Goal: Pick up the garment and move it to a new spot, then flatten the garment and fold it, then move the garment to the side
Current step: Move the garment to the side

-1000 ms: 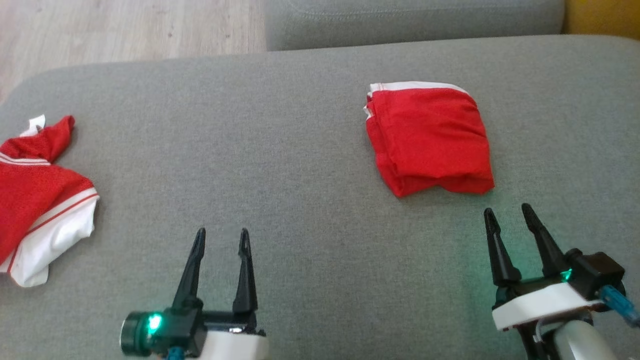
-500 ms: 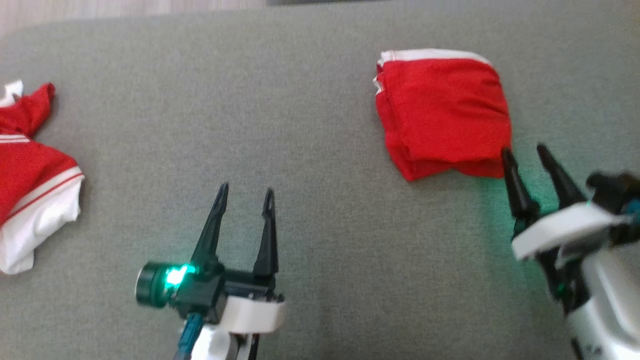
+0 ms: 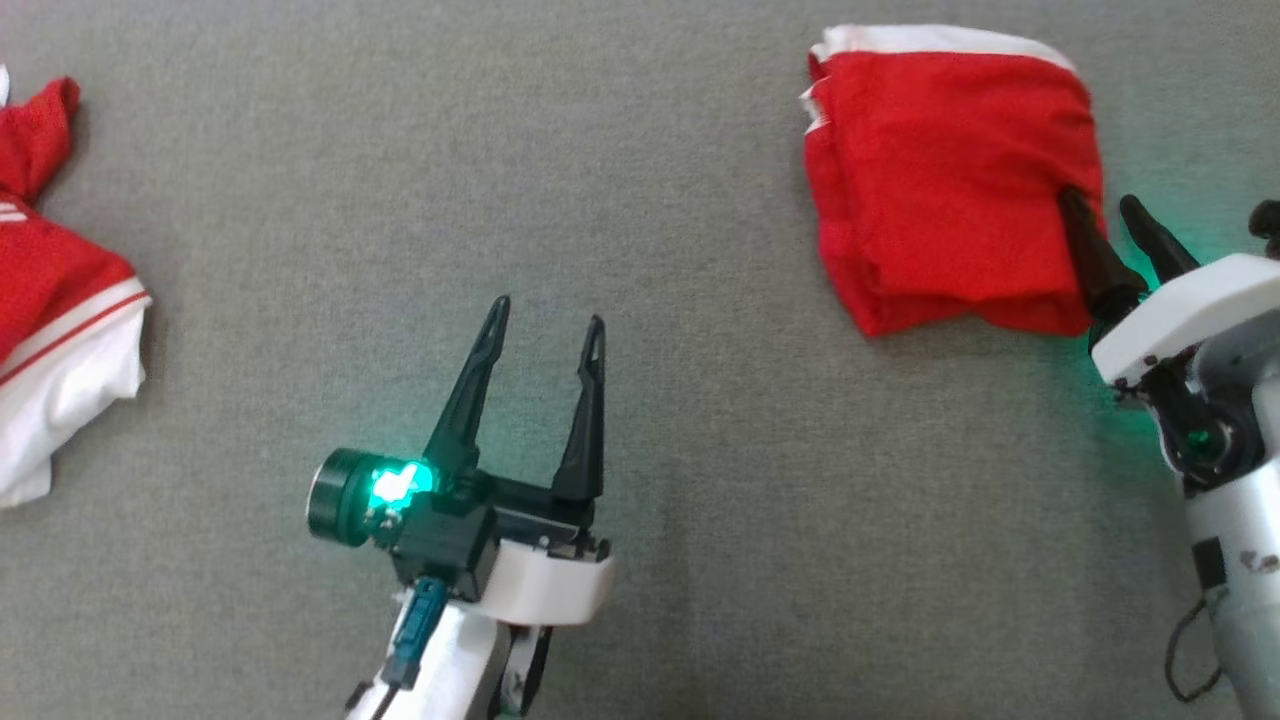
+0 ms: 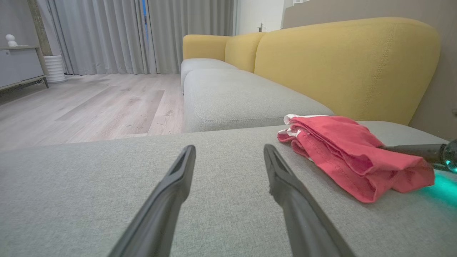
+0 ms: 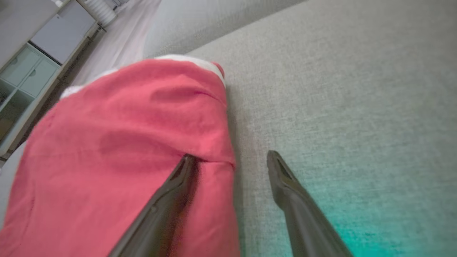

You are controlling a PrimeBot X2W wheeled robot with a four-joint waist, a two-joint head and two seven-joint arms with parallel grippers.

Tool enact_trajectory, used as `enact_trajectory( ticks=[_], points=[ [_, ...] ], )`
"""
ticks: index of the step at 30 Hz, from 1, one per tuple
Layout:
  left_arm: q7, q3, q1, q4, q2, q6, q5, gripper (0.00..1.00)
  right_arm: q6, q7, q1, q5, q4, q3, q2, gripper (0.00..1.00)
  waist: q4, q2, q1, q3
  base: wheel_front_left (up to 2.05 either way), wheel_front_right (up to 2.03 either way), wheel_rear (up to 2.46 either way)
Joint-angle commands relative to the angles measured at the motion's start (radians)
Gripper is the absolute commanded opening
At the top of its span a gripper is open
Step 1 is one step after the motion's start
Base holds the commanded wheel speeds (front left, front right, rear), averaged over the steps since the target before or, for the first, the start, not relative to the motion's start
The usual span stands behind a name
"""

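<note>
- Two spread wide, both empty: left gripper [image 3: 548, 312], right gripper [image 3: 1098, 197].
- Straddling an edge of the folded red cloth [image 3: 940, 180] with the right gripper, probably to grab it.
- Garment [image 3: 50, 330] crumpled far left of the left gripper, untouched.

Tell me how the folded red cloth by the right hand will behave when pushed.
Likely floppy: the folded red cloth lies in soft folds and creases where one finger of the right hand meets it. Thin layers suggest it is light, so a push may bunch or unfold it rather than slide. The grey cushion probably drags on it.
</note>
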Motion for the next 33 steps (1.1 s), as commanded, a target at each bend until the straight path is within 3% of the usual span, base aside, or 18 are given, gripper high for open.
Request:
enact_trajectory(
  ticks=[1,3,4,6,13,23,33],
  points=[
    [-0.005,0.019,-0.028,-0.032,0.001,0.009,-0.003,1.00,-0.001,0.010,-0.018,0.011,-0.019,0.011,-0.018,1.00,0.012,0.0000,-0.0002,0.020,0.00,0.00,0.00],
    [-0.005,0.012,-0.036,-0.032,0.001,0.014,-0.005,1.00,-0.001,0.022,-0.022,0.023,-0.011,0.020,-0.015,0.98,0.016,0.0000,-0.0002,0.034,0.00,0.00,0.00],
    [-0.005,0.010,-0.040,-0.032,0.001,0.016,-0.006,1.00,-0.001,0.022,-0.023,0.032,-0.013,0.023,-0.013,0.47,0.016,0.0000,-0.0002,0.041,0.00,0.00,0.00],
    [-0.005,0.010,-0.046,-0.030,0.001,0.020,-0.007,1.00,-0.001,0.013,-0.024,0.044,-0.021,0.027,-0.012,0.00,0.012,0.0000,-0.0002,0.052,0.00,0.00,0.00],
    [-0.005,0.019,-0.066,-0.035,0.001,0.022,-0.004,1.00,-0.001,-0.022,-0.023,0.022,-0.066,0.033,-0.078,0.00,-0.036,0.0000,-0.0002,0.089,0.00,0.00,0.00],
    [-0.005,0.029,-0.158,-0.020,0.001,-0.012,0.047,1.00,-0.001,-0.021,-0.054,-0.039,-0.082,-0.067,-0.280,0.00,-0.136,0.0000,-0.0002,0.186,0.00,0.00,0.00],
    [-0.005,0.040,-0.209,-0.009,0.002,-0.029,0.073,1.00,-0.001,-0.035,-0.119,-0.127,-0.019,-0.189,-0.362,0.00,-0.151,0.0000,-0.0002,0.257,0.00,0.00,0.00]
  ],
)
